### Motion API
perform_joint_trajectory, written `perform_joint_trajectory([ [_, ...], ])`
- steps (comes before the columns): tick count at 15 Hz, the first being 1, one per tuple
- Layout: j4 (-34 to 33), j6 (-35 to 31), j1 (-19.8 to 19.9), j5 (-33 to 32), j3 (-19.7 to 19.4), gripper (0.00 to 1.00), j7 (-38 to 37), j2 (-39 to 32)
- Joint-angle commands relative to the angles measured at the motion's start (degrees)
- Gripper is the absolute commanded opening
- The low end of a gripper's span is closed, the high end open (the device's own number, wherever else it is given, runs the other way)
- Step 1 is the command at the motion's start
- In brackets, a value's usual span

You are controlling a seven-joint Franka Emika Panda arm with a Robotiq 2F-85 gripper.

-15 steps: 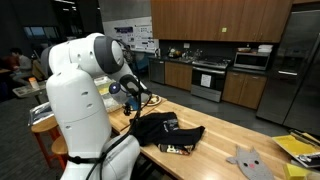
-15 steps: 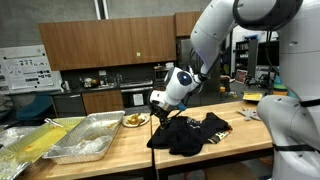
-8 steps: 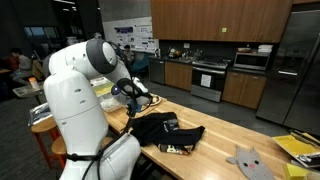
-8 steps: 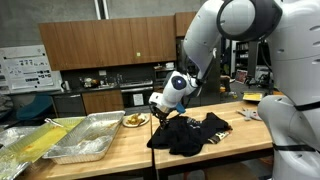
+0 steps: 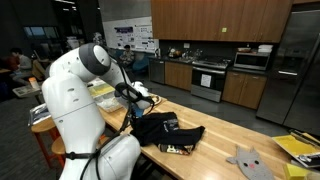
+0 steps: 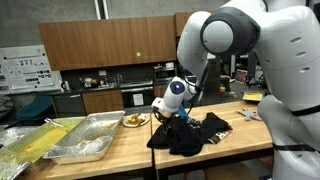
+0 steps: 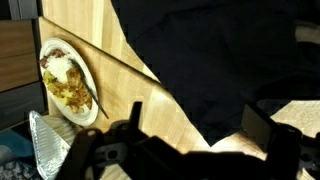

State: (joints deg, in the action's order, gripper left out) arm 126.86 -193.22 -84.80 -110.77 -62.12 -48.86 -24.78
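Centrally, a crumpled black garment (image 5: 165,132) with a patch of white print lies heaped on a long, pale wooden bench (image 5: 240,122), in the lower middle of both exterior views. In the wrist view the garment fills the upper right of the frame as a dark mass, its edge running diagonally down across the bare wood.

The claw (image 6: 163,113) hangs low over the garment's left edge in an exterior view, at the end of a bulky white robot arm (image 6: 240,40) that fills the upper right of that frame. The claw is released: in the wrist view its two dark fingers (image 7: 130,122) stand well apart along the bottom of the frame, with the cloth's edge and a strip of wood between them and nothing gripped. Whether the fingers touch the cloth cannot be told.

Just beyond the claw, toward the left of the wrist view, sits a white plate (image 7: 65,80) of yellowish food with a dark utensil resting on it. Further left along the bench lies a crinkled foil tray (image 6: 90,135), and beside that another tray holding something yellow (image 6: 25,145).

At the lower right of an exterior view, well apart from the garment, a flat grey cloth shape (image 5: 248,160) lies on the bench. Behind everything is a kitchen with wooden cabinets (image 5: 220,20) and a steel oven (image 5: 208,78).
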Motion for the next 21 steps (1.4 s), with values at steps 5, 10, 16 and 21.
perform_joint_trajectory([
  [5, -0.71, -4.60, 2.05, -0.05, 1.56, 1.00, -4.56, -3.06],
  [10, -1.42, -5.30, 5.15, -0.29, 5.27, 0.74, -5.77, -4.13],
  [16, -1.75, -5.31, 7.74, -0.33, 7.71, 0.27, -6.25, -4.38],
  [21, -2.34, -5.32, 9.55, -0.08, 9.47, 0.00, -6.26, -4.48],
])
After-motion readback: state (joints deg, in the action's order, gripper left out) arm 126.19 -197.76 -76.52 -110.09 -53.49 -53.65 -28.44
